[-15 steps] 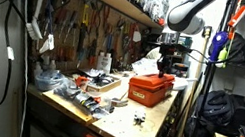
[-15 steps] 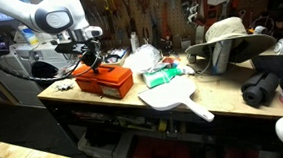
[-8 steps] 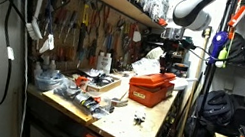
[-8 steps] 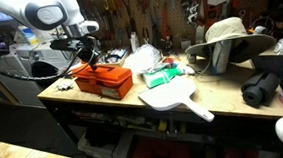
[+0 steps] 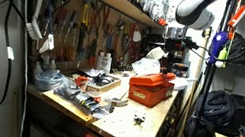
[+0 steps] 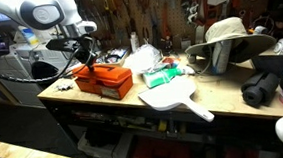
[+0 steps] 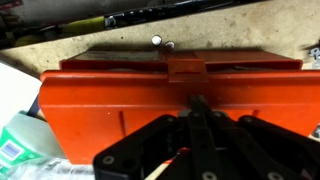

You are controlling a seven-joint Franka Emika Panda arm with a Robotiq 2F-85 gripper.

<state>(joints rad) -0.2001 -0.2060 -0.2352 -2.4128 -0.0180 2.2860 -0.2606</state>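
Note:
An orange-red toolbox (image 5: 152, 87) sits with its lid ajar on the workbench; it also shows in an exterior view (image 6: 105, 81) and fills the wrist view (image 7: 120, 95). My gripper (image 5: 172, 66) hangs just above the toolbox's far end, apart from the lid, as the exterior view (image 6: 87, 61) also shows. In the wrist view the gripper (image 7: 198, 105) has its black fingers pressed together over the lid. A thin pale stick with a red tip (image 7: 165, 168) shows beside the fingers; I cannot tell what it is.
A white hat (image 6: 229, 33), a white paddle-shaped board (image 6: 178, 94), a green packet (image 6: 164, 75), a clear plastic bag (image 6: 145, 59) and a black roll (image 6: 267, 85) lie along the bench. Small boxes and tools (image 5: 95, 82) crowd the near end. Tools hang on the wall (image 5: 90, 22).
My gripper has risen a little above the toolbox and drifted slightly toward its far end. The toolbox has not moved.

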